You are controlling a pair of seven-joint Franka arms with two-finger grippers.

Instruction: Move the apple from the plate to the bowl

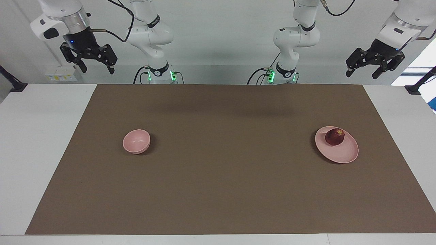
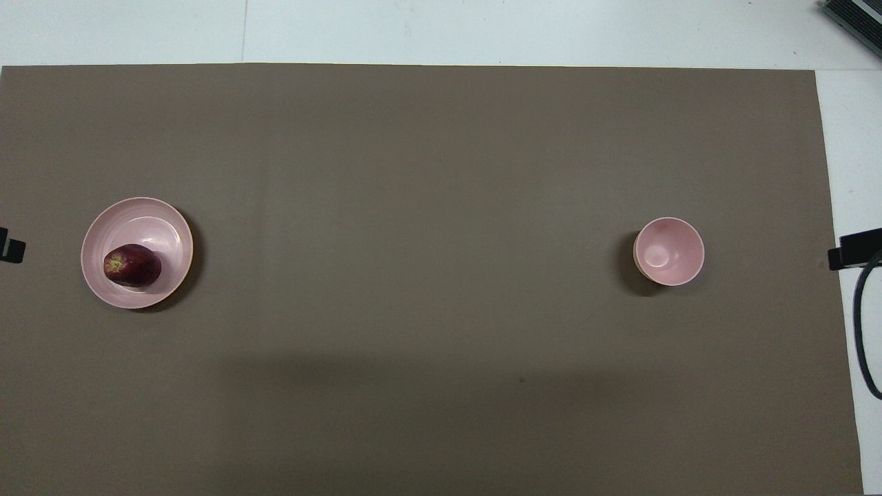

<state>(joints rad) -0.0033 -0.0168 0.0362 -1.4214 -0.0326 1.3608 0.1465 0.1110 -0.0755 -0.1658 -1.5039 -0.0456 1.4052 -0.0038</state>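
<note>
The dark red apple (image 1: 334,136) lies on the pale pink plate (image 1: 344,153), toward the left arm's end of the table. In the overhead view the apple (image 2: 132,266) sits on the part of the plate (image 2: 169,224) nearest the robots. The small pale pink bowl (image 1: 136,141) stands empty toward the right arm's end, and also shows in the overhead view (image 2: 668,251). My left gripper (image 1: 362,74) hangs open and empty, high above the table's edge near its base. My right gripper (image 1: 97,69) hangs open and empty, high at the other end. Both arms wait.
A brown mat (image 1: 224,183) covers most of the white table (image 1: 37,143). Black clamps stand at the table's two ends (image 1: 15,86) (image 1: 414,89). A wide stretch of bare mat lies between bowl and plate.
</note>
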